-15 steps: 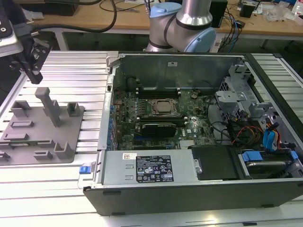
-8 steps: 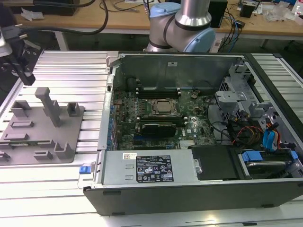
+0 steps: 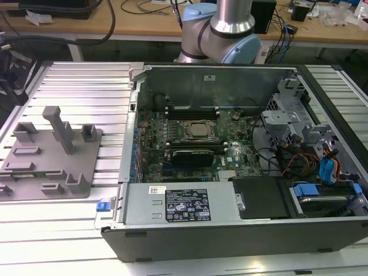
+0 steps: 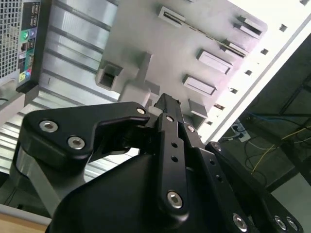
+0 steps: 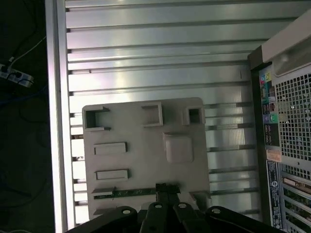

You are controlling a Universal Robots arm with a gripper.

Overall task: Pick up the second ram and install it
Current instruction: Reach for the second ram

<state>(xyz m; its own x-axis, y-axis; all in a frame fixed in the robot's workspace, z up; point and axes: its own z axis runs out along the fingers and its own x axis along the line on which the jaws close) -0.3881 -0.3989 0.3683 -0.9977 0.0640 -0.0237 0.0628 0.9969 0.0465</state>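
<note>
Black two-finger gripper: jaws look closed tip-to-tip, nothing held, as far as I can judge. Second ram, thin green circuit-board stick: sits in slot of grey plastic fixture plate, well below tips. Long axis runs away from open PC case.

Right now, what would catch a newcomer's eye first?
The open computer case takes the exterior view's middle, a grey fixture plate on that view's left. In the first wrist view the gripper points at that plate, beside a thin green strip, probably the second ram.
</note>
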